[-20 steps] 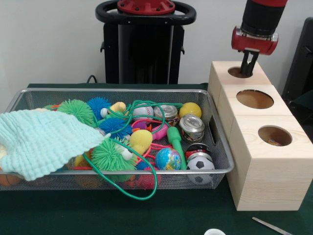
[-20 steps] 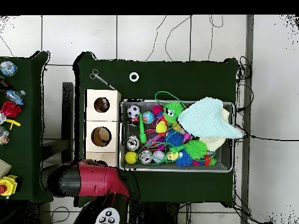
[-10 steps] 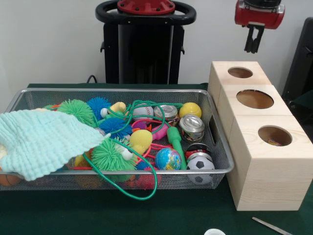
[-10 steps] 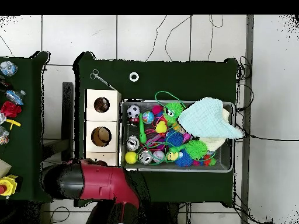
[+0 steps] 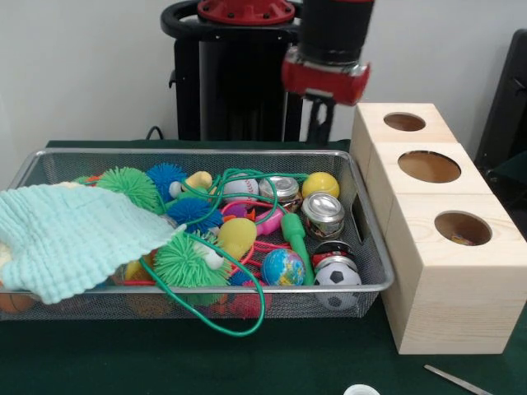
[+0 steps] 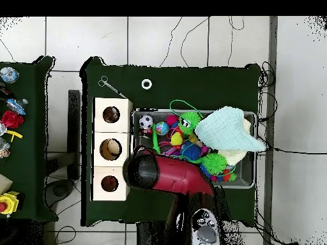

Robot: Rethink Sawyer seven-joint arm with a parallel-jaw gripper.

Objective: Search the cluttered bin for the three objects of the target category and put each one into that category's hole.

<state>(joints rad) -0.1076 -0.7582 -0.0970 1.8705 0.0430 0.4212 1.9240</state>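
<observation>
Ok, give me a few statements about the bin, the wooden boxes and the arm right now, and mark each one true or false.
1. The gripper hangs over the far end of the wire bin. True.
2. The pale green cloth lies folded on the wooden boxes. False: it drapes over one end of the bin.
3. A soccer ball sits in the bin corner nearest the boxes. True.
4. The wooden boxes show four holes. False: three holes.
5. The green cord loops over the bin's near rim. True.

Front view looks low across the table edge, close in; overhead looks straight down from high, both sharing the bin.
</observation>
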